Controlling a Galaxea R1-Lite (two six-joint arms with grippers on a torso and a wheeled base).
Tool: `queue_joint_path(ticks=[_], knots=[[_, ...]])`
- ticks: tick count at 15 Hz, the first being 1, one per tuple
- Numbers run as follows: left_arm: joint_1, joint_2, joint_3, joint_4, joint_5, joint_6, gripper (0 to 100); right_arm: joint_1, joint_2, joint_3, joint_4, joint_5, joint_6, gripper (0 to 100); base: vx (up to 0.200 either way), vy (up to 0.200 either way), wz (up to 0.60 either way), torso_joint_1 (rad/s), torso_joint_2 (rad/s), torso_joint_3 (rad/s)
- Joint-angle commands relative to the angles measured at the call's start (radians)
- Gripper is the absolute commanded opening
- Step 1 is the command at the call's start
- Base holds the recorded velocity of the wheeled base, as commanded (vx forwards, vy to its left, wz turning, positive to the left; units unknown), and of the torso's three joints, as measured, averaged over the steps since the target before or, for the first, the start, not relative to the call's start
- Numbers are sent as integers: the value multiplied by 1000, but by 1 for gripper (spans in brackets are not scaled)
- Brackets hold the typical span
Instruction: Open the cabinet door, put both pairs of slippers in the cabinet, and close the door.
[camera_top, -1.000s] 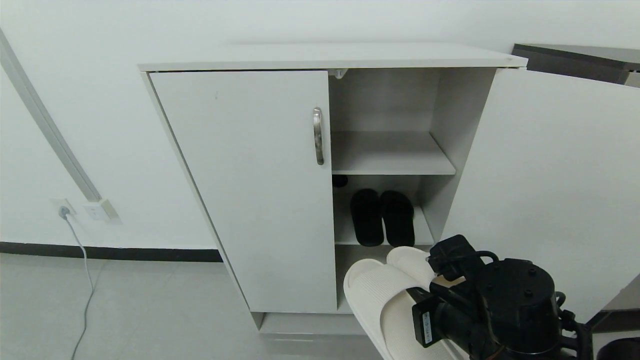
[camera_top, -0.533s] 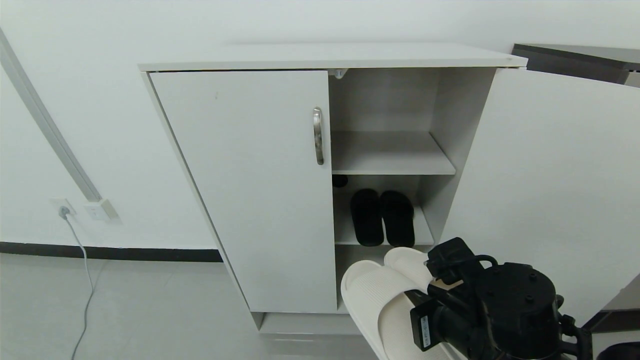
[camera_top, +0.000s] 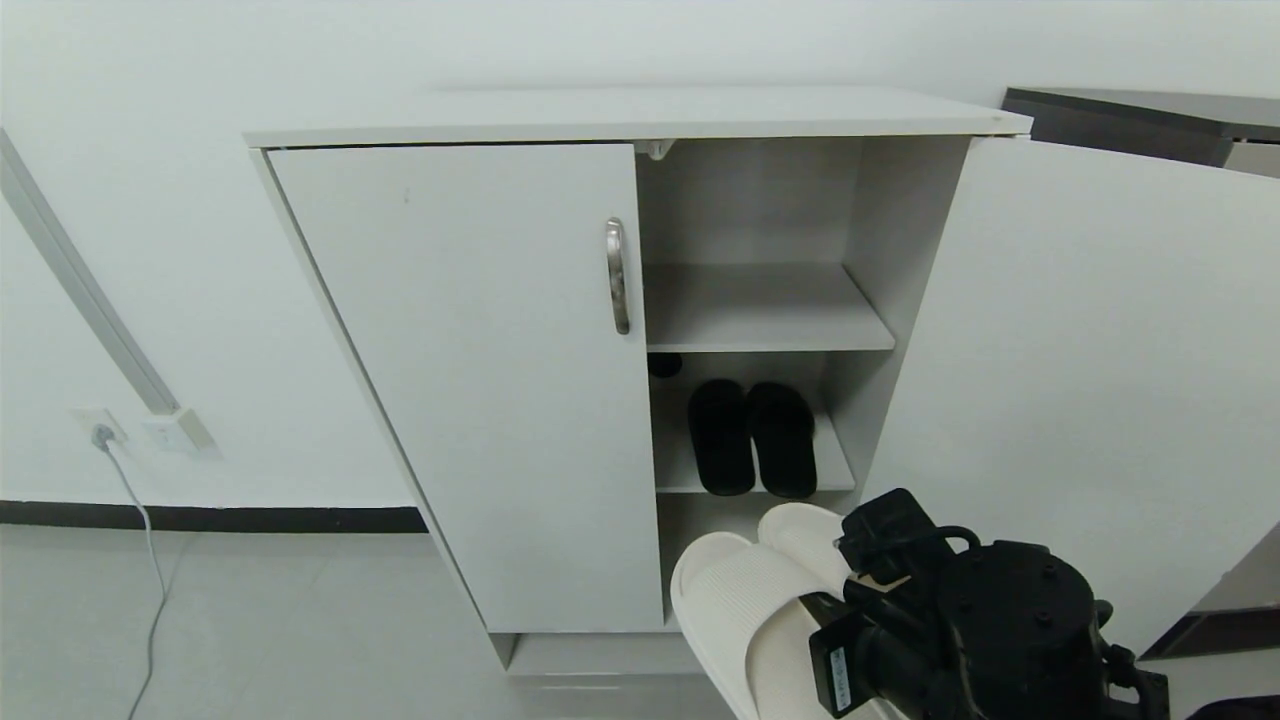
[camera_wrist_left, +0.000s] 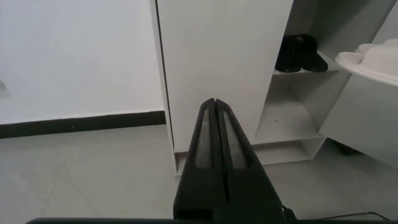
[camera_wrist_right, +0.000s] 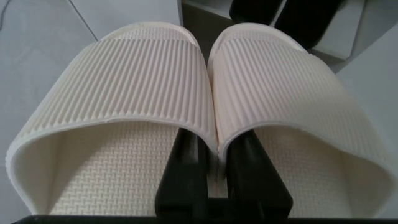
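Note:
The white cabinet (camera_top: 470, 380) has its left door closed and its right door (camera_top: 1080, 380) swung wide open. A black pair of slippers (camera_top: 750, 438) lies side by side on the middle shelf, also seen as black slippers (camera_wrist_left: 301, 53). My right gripper (camera_top: 850, 585) is shut on the white pair of slippers (camera_top: 745, 600), clamping their two inner walls together (camera_wrist_right: 211, 134). It holds them toes toward the cabinet, in front of the bottom compartment (camera_top: 700, 525). My left gripper (camera_wrist_left: 213, 115) hangs shut and empty above the floor, left of the opening.
The upper shelf (camera_top: 760, 310) is bare. A metal handle (camera_top: 617, 275) sits on the closed left door. A wall socket with a cable (camera_top: 100, 437) is far left. Dark furniture (camera_top: 1140, 110) stands behind the open door. Grey floor (camera_top: 250, 620) lies in front.
The head camera has shifted, so the cabinet sits a little further left in the picture. The white slippers stay clamped in my right gripper, slightly lower against the cabinet front.

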Motion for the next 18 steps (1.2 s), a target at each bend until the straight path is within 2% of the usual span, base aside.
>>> queue_joint_path(ticks=[1,4,5,7,9,11,14,18], knots=[[0,1,0,0,1,-2,0,1,32,-39,0,-12,-5,0,0,0,0,0,0,0],[0,1,0,0,1,0,0,30,153,-249,55,-265,3,0,0,0,0,0,0,0],[0,1,0,0,1,-2,0,39,167,-312,113,-302,11,0,0,0,0,0,0,0],[2,1,0,0,1,0,0,47,163,-423,293,-362,73,0,0,0,0,0,0,0],[0,1,0,0,1,0,0,47,157,-591,533,-501,161,0,0,0,0,0,0,0],[0,1,0,0,1,-2,0,49,123,-691,639,-518,159,0,0,0,0,0,0,0],[0,1,0,0,1,-2,0,49,60,-783,655,-516,73,0,0,0,0,0,0,0],[0,1,0,0,1,-2,0,47,43,-798,662,-509,54,0,0,0,0,0,0,0]])
